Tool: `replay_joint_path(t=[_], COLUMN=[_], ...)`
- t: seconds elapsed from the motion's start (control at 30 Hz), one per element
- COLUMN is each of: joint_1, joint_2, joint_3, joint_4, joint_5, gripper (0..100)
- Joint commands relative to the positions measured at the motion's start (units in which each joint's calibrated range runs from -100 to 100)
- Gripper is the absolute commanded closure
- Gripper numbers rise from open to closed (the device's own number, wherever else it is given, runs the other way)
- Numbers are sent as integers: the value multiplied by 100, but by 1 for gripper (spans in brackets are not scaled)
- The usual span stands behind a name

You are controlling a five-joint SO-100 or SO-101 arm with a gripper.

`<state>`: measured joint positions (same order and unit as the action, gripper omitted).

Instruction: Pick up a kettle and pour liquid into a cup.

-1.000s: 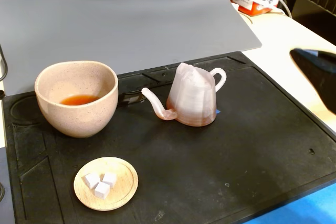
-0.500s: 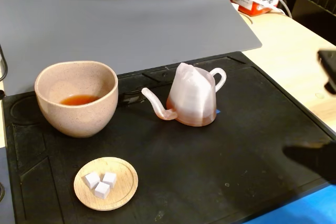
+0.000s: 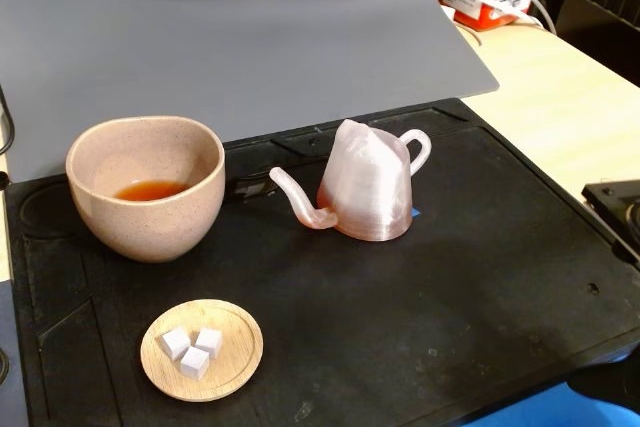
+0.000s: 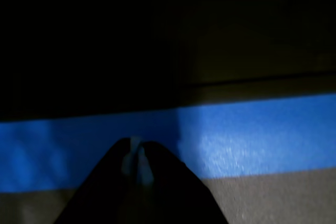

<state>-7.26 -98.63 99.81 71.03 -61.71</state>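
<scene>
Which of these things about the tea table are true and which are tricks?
1. The cup has orange-red liquid in it. True.
2. The kettle lies tipped on its side. False: it stands upright on the black mat.
3. The kettle's spout points toward the cup. True.
4. The wooden saucer holds five white cubes. False: three.
5. The tool is holding the kettle. False: it is nowhere near it.
</scene>
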Motion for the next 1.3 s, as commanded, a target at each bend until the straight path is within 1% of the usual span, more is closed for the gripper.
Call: replay_joint_path(t=[0.0,0.47,0.53,1.27], joint_1=[37,52,250,220], joint_2=[-43,-43,-43,-43], joint_3=[1,1,1,1], joint_4=[269,303,312,312], joint_5=[-14,-14,28,28], gripper=[99,99,99,99])
